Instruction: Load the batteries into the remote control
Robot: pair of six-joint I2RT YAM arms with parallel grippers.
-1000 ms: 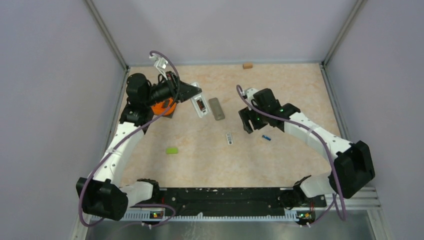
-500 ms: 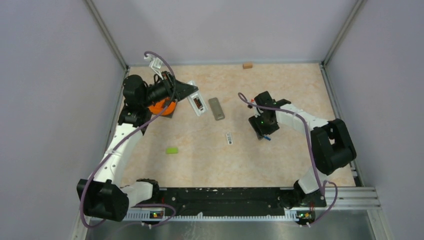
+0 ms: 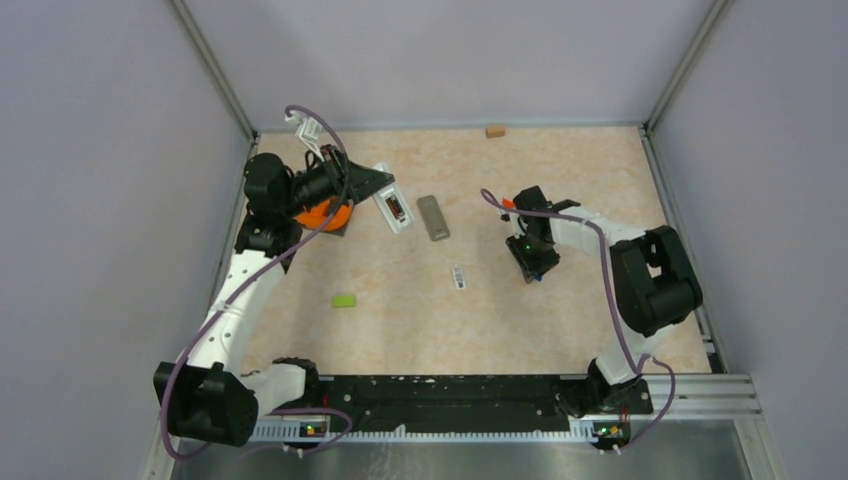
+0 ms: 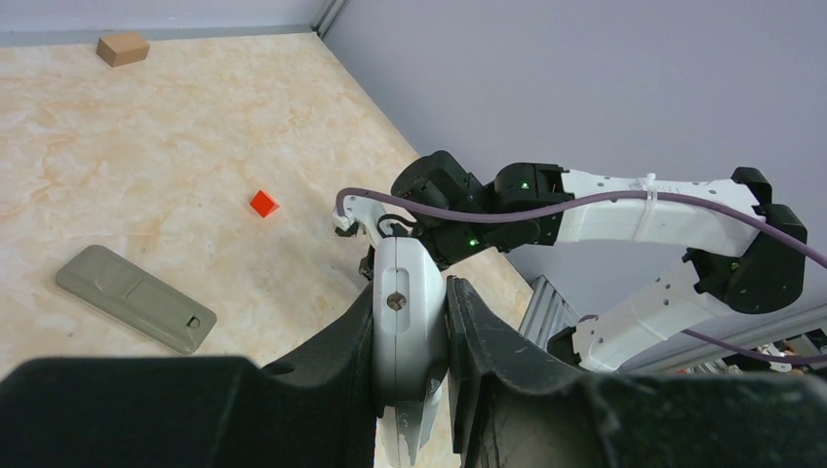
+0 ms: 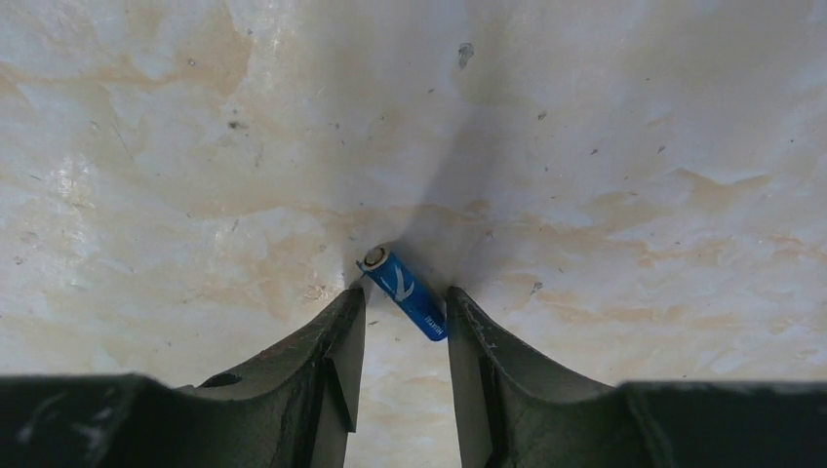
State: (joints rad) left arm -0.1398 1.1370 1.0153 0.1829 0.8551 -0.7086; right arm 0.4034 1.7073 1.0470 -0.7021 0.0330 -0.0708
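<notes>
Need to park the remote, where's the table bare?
Bare: the near strip between the green piece and the base rail; also far, between the remote and tan block. Crowded: mid-table, around the grey cover and right gripper.

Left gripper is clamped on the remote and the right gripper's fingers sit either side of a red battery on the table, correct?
Only the colour is wrong: the battery between the fingers of the right gripper is blue, as the right wrist view shows. The left gripper is clamped on the remote.
</notes>
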